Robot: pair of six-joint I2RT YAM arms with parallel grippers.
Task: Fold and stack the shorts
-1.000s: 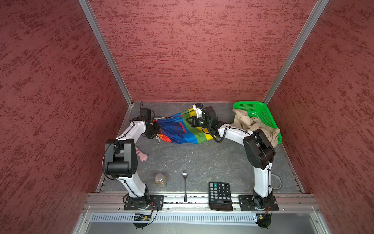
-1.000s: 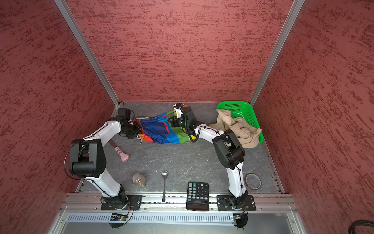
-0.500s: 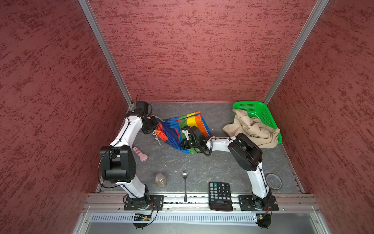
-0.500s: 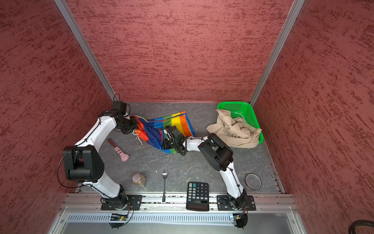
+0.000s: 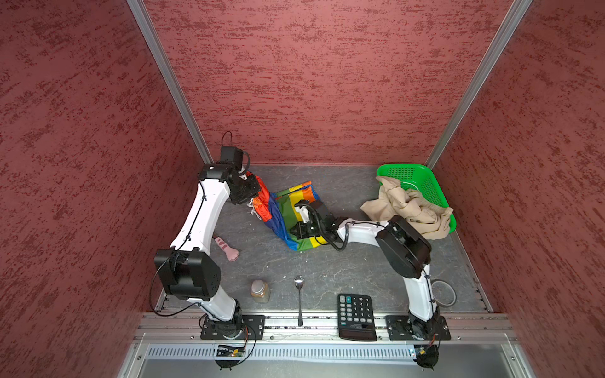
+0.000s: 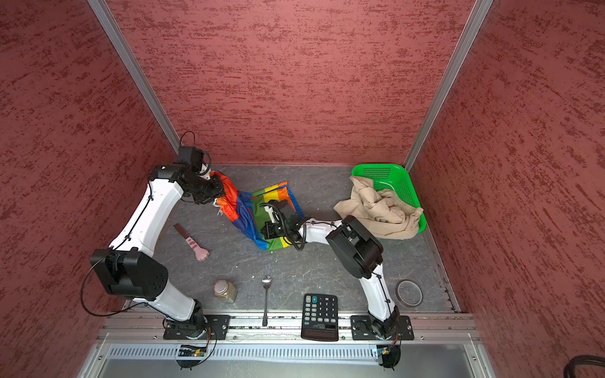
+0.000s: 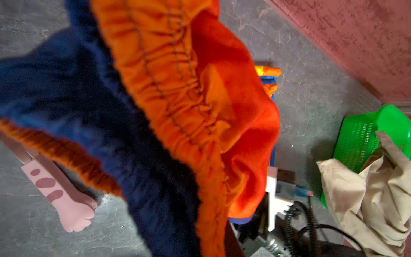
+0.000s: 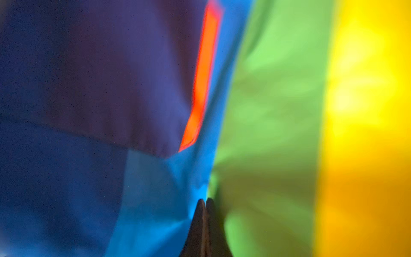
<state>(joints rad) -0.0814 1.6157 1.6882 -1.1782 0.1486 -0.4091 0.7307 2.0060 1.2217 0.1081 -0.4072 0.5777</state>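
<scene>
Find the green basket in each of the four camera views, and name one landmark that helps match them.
Top view: green basket at the table's far right corner.
Top view: green basket at the same far right corner.
Left wrist: green basket beyond the rainbow-striped shorts.
Right wrist: not in it; rainbow-striped shorts fill the frame.
Landmark: beige shorts spilling over the basket's rim, except in the right wrist view.

Grey table [image 5: 327, 261] holds striped shorts [image 5: 281, 216], basket [image 5: 422, 180], calculator [image 5: 356, 315], spoon [image 5: 299, 294].
</scene>
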